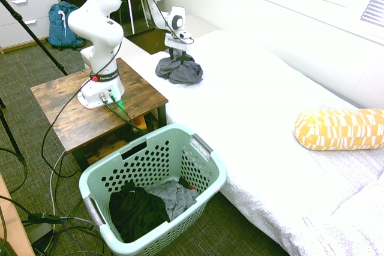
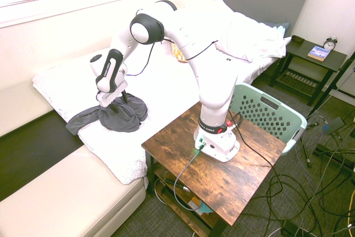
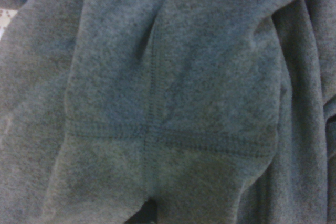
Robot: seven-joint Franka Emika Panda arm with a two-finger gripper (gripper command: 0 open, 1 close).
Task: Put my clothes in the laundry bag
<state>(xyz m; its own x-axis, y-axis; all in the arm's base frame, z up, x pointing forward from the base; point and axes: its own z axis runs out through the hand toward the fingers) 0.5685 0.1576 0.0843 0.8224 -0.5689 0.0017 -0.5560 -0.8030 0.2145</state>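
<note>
- white bed (image 1: 258, 112) is bearing the grey trousers (image 1: 180, 70), crumpled near its edge.
- arm is reaching out, gripper (image 1: 177, 54) pointing steeply down, jaws spread wide, pressing into the heap, nothing gripped.
- green basket (image 1: 207, 166) is sitting on the floor.

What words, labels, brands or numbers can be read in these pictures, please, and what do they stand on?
"FRANKA EMIKA", only partly legible: on the black band around the arm's base, first exterior view.
Book on the bedside table: cover print too small to read.
Alarm clock: dial numbers too small to read.
Grey clothes, wrist view: no print.
</note>
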